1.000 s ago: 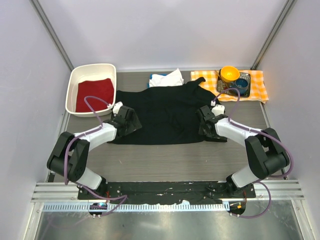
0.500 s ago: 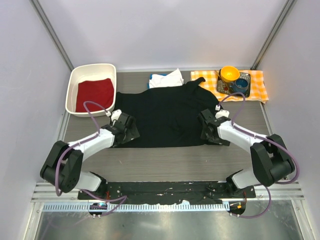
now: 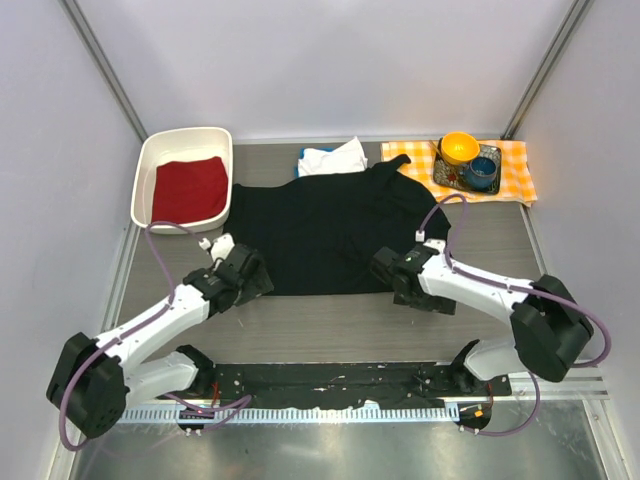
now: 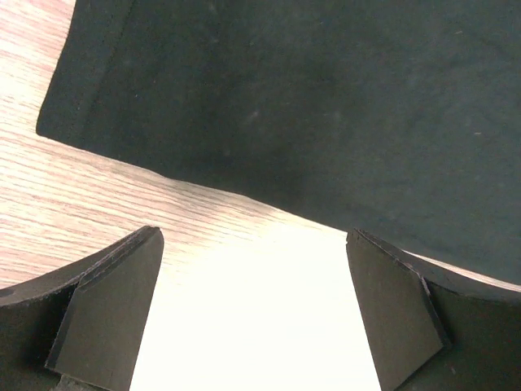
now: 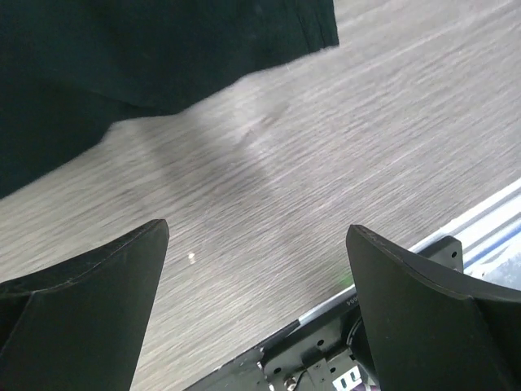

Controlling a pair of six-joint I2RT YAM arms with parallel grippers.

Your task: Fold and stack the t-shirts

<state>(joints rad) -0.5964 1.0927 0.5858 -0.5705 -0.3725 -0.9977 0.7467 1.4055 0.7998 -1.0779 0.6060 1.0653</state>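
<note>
Black cloth fills the middle of the worktop (image 3: pixel 330 325) — the black t-shirt (image 3: pixel 320 220) lies spread flat, its far edge reaching the white t-shirt (image 3: pixel 335 158), which sits bunched at the back. We see only a sliver of the blue t-shirt (image 3: pixel 304 152) showing at the white one's left side.

Our left claw (image 3: pixel 255 275) sits low at the black shirt's near-left corner. From its wrist camera we see both fingers spread wide with bare wood grain between them; the shirt's hem runs just beyond the tips, and nothing is pinched.

Our right claw (image 3: pixel 385 268) sits at the near-right part of the same hem. Its fingers are likewise spread wide over bare worktop, with the shirt's corner beyond them and no cloth in the gap.

At the back left, a white bin (image 3: pixel 150 160) holds a red cloth (image 3: pixel 188 188). At the back right, an orange-and-white checked cloth (image 3: pixel 512 170) carries a small tray with an orange bowl (image 3: pixel 459 148) and a blue cup (image 3: pixel 483 170) — both close to the black shirt.
</note>
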